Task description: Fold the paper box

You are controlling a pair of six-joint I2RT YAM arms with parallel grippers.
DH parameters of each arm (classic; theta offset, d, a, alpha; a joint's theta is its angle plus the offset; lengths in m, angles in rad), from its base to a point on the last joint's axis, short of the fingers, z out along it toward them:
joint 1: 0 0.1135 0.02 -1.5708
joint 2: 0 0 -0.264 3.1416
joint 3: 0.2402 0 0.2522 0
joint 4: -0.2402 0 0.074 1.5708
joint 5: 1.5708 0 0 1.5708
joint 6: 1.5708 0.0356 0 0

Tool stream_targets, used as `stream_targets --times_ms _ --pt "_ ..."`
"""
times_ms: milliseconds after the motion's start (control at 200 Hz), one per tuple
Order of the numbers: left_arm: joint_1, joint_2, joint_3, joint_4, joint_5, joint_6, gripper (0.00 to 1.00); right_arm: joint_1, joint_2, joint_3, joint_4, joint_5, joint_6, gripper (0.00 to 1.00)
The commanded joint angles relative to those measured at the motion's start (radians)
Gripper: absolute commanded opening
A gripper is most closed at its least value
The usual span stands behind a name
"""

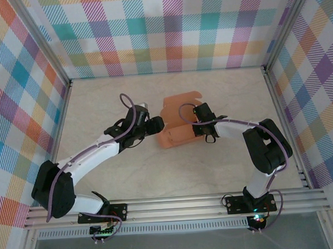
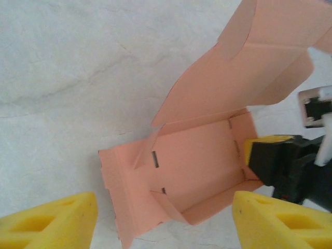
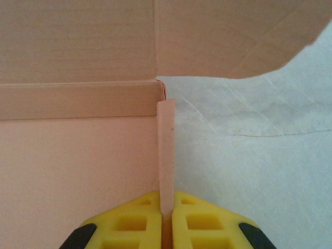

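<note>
The paper box is salmon-orange card, half formed, lying mid-table with its lid flap raised toward the back. In the left wrist view the paper box shows an open tray with slots, loose tabs and an unfolded left flap. My left gripper hovers at the box's left side. It is open, and its yellow fingertips straddle the box's near end without touching it. My right gripper is shut on the box's upright right wall. Its black body sits at the tray's right edge.
The beige marbled tabletop is enclosed by plaid walls at the back and both sides. Aluminium rails run along the near edge by the arm bases. Metal posts mark the side edges.
</note>
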Motion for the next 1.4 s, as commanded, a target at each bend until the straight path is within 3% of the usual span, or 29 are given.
stream_targets --times_ms 0,90,180,295,435,835,1150,1395 --pt "-0.012 0.037 0.010 0.000 0.066 -0.043 0.62 -0.006 0.017 -0.001 -0.019 -0.019 0.016 0.10" --pt "-0.012 0.099 0.024 0.058 0.116 -0.082 0.51 -0.006 0.022 0.001 -0.021 -0.024 0.019 0.10" --pt "-0.016 0.160 0.033 0.116 0.128 -0.069 0.47 -0.006 0.017 0.001 -0.024 -0.027 0.018 0.10" --pt "-0.016 0.206 0.011 0.186 0.049 0.000 0.44 -0.006 0.009 -0.009 -0.023 -0.025 0.016 0.10" --pt "-0.012 0.284 0.047 0.191 0.028 0.050 0.46 -0.006 0.012 -0.008 -0.022 -0.026 0.015 0.10" --pt "-0.014 0.416 0.095 0.257 0.137 0.012 0.48 -0.007 0.017 -0.007 -0.022 -0.023 0.014 0.09" --pt "-0.015 0.483 0.130 0.344 0.282 -0.115 0.47 -0.007 0.018 -0.010 -0.018 -0.032 0.025 0.09" --pt "-0.002 0.546 0.176 0.375 0.281 -0.166 0.49 -0.007 0.029 -0.002 -0.015 -0.050 0.030 0.09"
